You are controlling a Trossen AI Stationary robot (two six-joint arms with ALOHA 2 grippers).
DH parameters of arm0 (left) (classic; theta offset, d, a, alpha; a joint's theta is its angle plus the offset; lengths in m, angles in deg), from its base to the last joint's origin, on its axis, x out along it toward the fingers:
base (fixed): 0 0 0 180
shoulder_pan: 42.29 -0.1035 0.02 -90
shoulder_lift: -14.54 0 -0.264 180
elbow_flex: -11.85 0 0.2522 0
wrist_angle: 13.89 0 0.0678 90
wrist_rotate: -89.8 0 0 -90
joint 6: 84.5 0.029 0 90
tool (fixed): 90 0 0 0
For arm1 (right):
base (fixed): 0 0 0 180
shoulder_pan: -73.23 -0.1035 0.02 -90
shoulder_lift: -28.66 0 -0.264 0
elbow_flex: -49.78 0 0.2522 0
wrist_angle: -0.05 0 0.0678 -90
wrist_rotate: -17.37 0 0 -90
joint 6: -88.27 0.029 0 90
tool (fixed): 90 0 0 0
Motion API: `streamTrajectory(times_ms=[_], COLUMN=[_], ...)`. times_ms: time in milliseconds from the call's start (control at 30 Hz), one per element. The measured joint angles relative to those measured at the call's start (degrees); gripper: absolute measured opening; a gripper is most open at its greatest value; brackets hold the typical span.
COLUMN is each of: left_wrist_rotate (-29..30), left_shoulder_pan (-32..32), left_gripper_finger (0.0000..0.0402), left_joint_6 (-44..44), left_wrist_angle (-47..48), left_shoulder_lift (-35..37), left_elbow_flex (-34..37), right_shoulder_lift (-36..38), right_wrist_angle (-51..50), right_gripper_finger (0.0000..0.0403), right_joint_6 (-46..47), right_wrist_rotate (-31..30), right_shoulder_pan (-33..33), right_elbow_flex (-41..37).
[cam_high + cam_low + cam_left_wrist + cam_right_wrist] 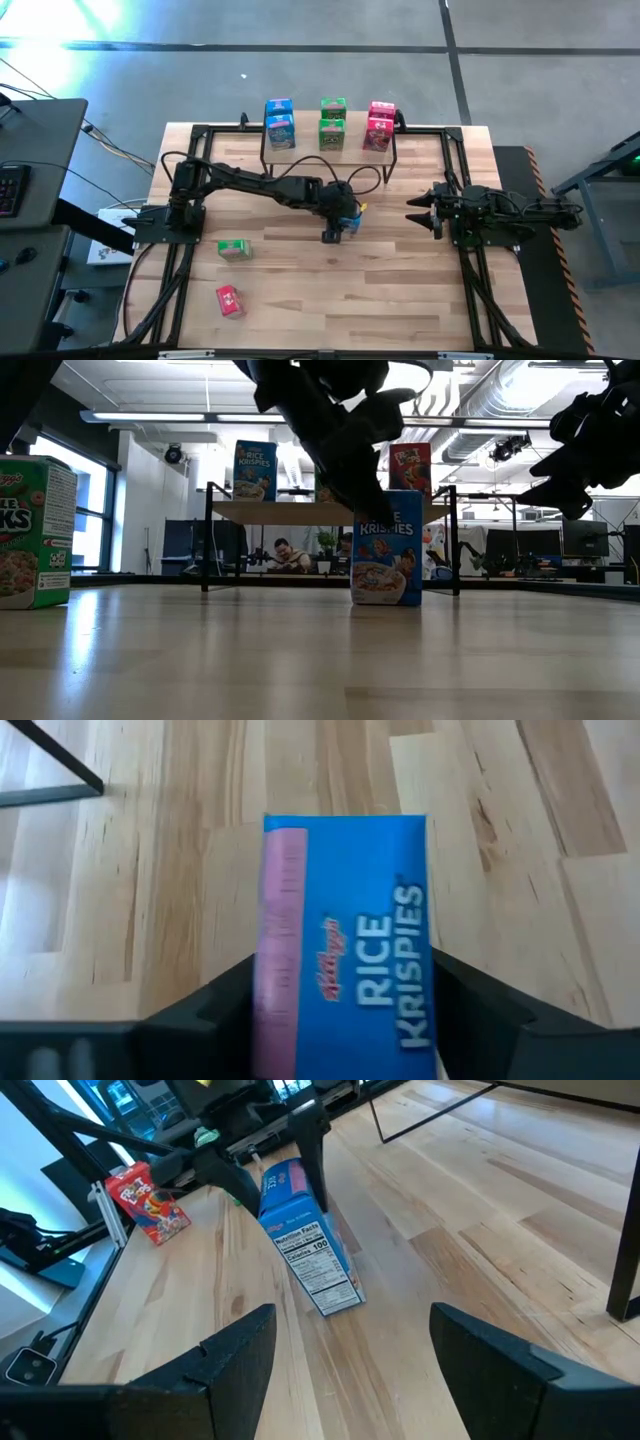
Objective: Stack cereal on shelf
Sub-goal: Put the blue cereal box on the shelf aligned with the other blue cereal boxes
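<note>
Bright even light, window glare in low view, blurred near tabletop (300, 670), backlit silhouetted arms

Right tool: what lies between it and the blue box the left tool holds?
Nothing; in the high view only bare table separates the right tool from the blue box.

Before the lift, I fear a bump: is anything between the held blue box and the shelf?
Nothing visible on the bare table between them. The left gripper holds the blue box upright in front of the shelf, whose top already carries six boxes. The right gripper waits aside, open.
</note>
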Motion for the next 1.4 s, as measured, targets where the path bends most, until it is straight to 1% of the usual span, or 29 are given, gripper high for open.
streamTrajectory(times_ms=[167,267,467,567,667,867,1233,1400], left_wrist_rotate=[-0.1,-1.1,-1.2,-1.3,-1.2,-0.9,5.4,8.1], left_shoulder_pan=[0.3,0.3,0.6,0.8,0.9,0.7,-0.3,-1.8], left_gripper_finger=[0.0171,0.0153,0.0144,0.0145,0.0145,0.0145,0.0145,0.0145], left_joint_6=[0.0,0.0,0.0,-0.4,-0.4,0.6,1.6,3.2], left_wrist_angle=[-0.4,-0.3,0.4,3.3,5.5,12.8,24.5,28.0], left_shoulder_lift=[0.0,0.0,0.1,1.5,4.0,11.3,24.0,28.1], left_elbow_flex=[0.0,0.0,0.0,0.0,0.0,0.0,0.0,0.0], right_shoulder_lift=[0.0,0.0,0.0,0.0,0.0,0.0,-0.1,-0.3], right_wrist_angle=[0.0,0.0,0.0,0.0,0.0,0.0,0.0,0.0], right_gripper_finger=[0.0257,0.0257,0.0257,0.0257,0.0257,0.0257,0.0257,0.0257], right_joint_6=[0.0,0.0,0.0,0.0,0.0,0.0,0.0,0.0], right_wrist_rotate=[0.0,0.0,0.0,0.0,0.0,0.0,-0.1,-0.1], right_shoulder_pan=[0.0,0.0,0.0,0.0,0.0,0.0,0.0,0.0], right_elbow_flex=[0.0,0.0,0.0,0.0,0.0,0.0,0.0,0.0])
